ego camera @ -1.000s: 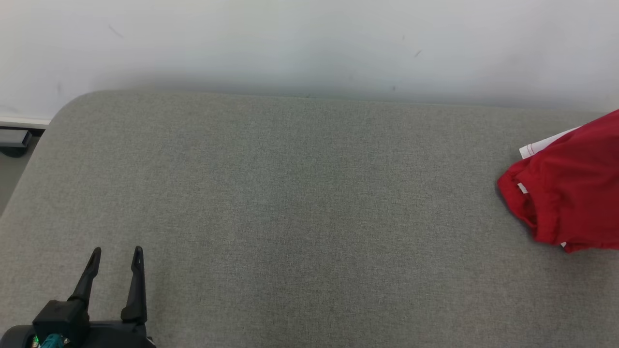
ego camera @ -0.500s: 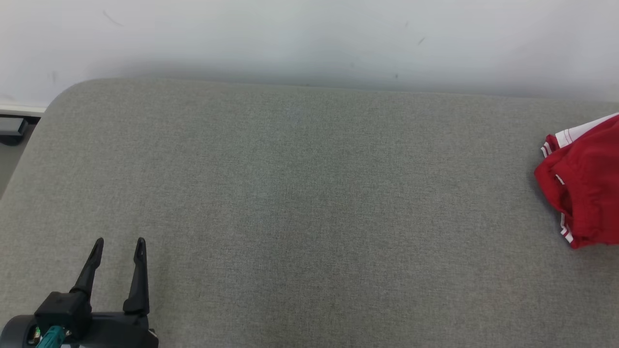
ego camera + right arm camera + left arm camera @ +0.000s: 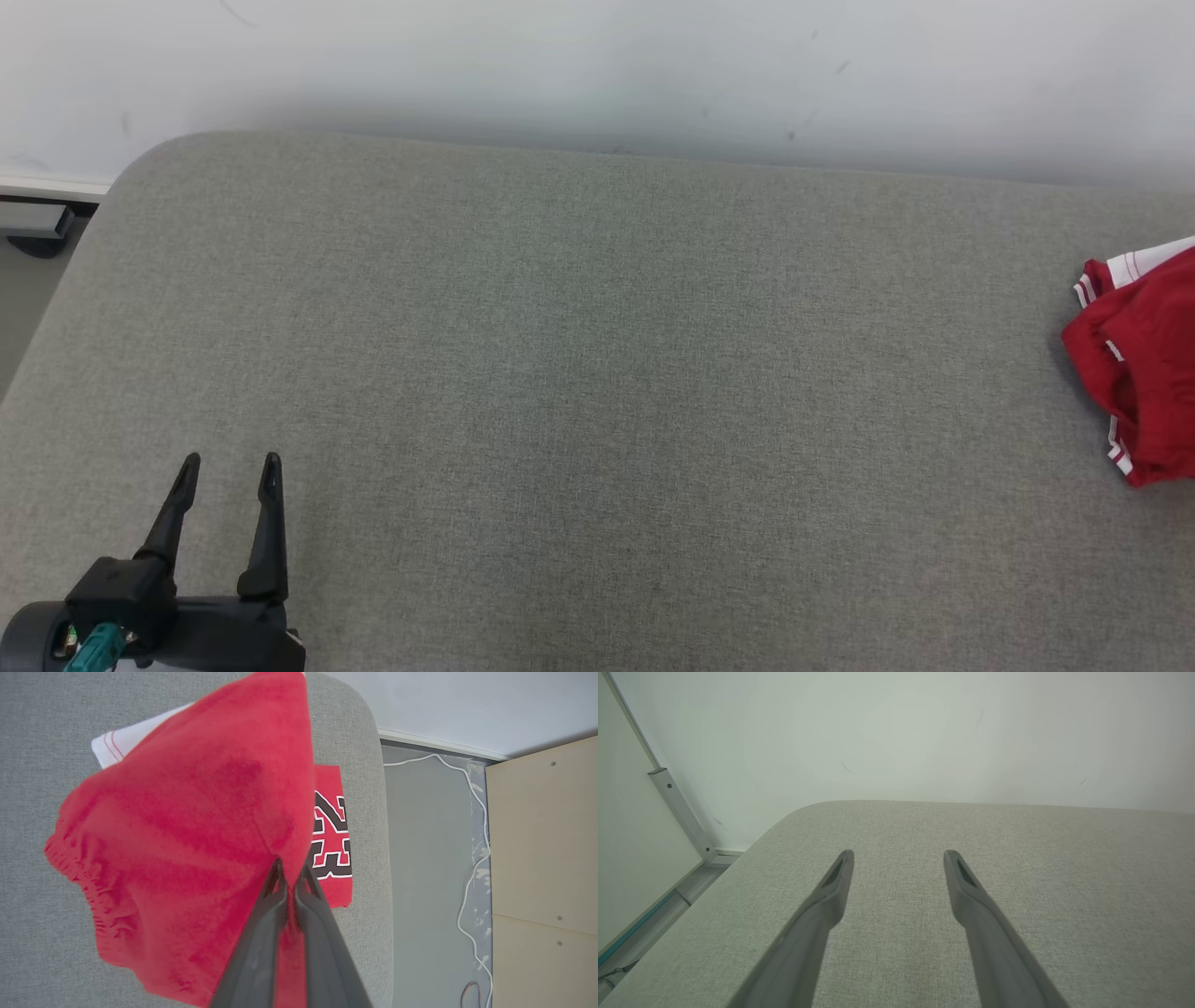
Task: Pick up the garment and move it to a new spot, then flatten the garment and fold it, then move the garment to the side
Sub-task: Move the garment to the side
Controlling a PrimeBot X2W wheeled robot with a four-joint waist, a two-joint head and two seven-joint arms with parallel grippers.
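Note:
The garment [image 3: 187,826] is red with white trim and a black "23" panel. It hangs bunched from my right gripper [image 3: 290,870], whose two fingers are shut on a fold of the red cloth above the grey padded table [image 3: 37,728]. In the head view a part of the garment [image 3: 1144,373] shows at the far right edge, cut off by the frame. My left gripper [image 3: 231,464] stands open at the lower left over bare table, nothing between its fingers [image 3: 836,882].
The grey fabric table [image 3: 579,373] runs back to a pale wall [image 3: 597,65]. Its right end has a rounded corner, with floor, a white cable [image 3: 472,868] and a beige cabinet [image 3: 542,858] beyond. Floor and a metal post [image 3: 677,807] lie off the left end.
The garment has slid further towards the right edge of the head view, so less of it shows. The head camera has shifted a little. The left gripper has stayed open in place.

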